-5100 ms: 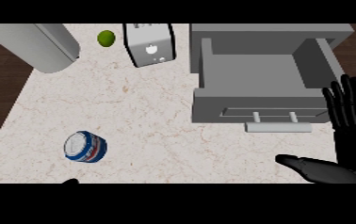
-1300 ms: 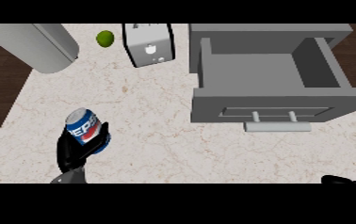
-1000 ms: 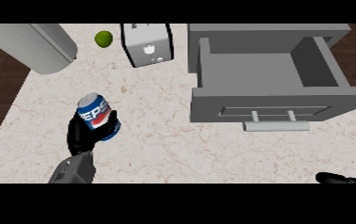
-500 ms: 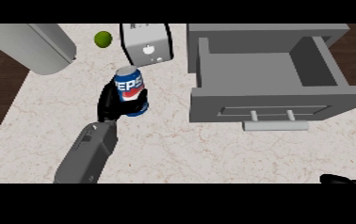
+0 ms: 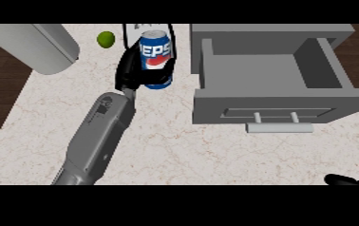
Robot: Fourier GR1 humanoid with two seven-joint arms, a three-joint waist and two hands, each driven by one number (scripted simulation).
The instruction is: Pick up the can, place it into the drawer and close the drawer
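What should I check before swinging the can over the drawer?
1. Grip: left hand curled round can: ok.
2. Target: drawer open: ok.
3. Position: can above drawer: not ok, it is left of the drawer's left wall.
4. Height: can clears that wall: cannot tell.
5. Other arm: right hand away from drawer, at the lower right edge: ok.
6. Closing: handle unblocked: ok.

Can (image 5: pixel 155 54): you see glossy printed metal.
Drawer (image 5: pixel 270 107): smooth matt grey, on your right.
Counter (image 5: pixel 210 154): smooth, veined pale stone.
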